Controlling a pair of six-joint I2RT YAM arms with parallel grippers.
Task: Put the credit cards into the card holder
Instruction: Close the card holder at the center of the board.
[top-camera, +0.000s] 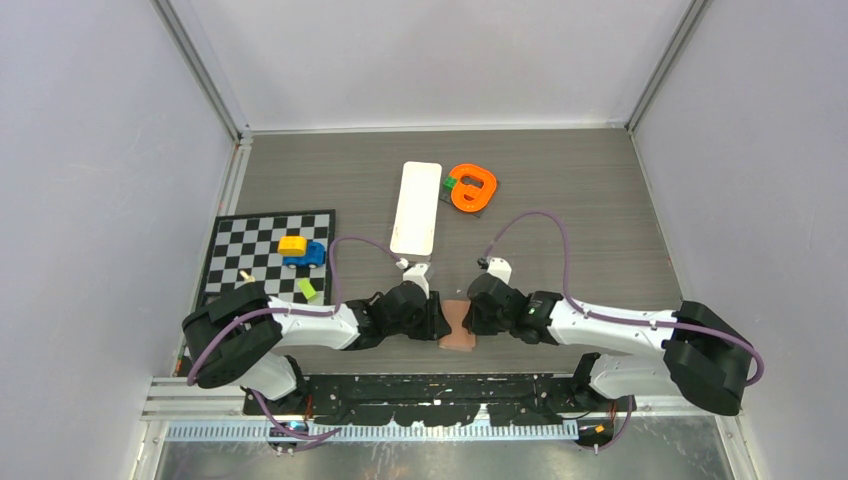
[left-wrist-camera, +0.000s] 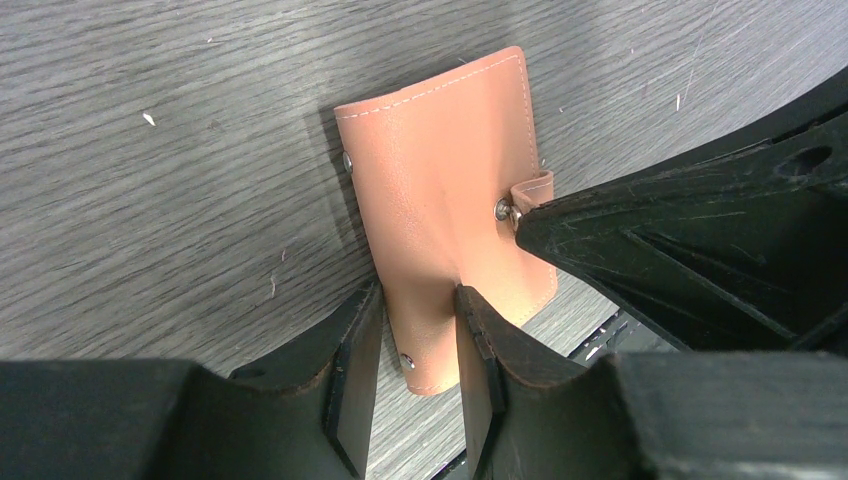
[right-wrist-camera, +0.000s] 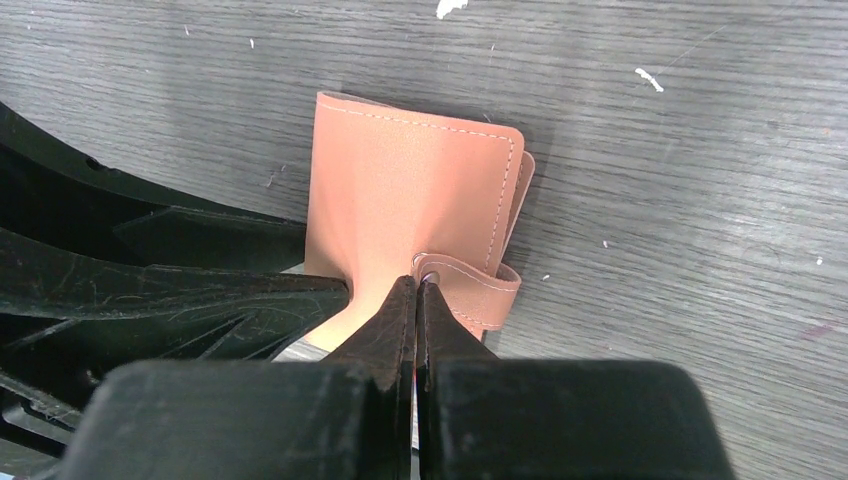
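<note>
Low, left tool (left-wrist-camera: 415, 297) pinches card holder (left-wrist-camera: 440, 170); closed right tool (right-wrist-camera: 417, 284) opposite.

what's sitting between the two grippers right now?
The card holder, folded shut. The left gripper clamps one edge; the shut right gripper has its tips at the snap strap. The top view shows it between them; the wrist views show the contact.

Card holder (top-camera: 458, 338) at near table (top-camera: 570, 190) edge, tray (top-camera: 416, 208) behind, checkerboard (top-camera: 240, 240) left
</note>
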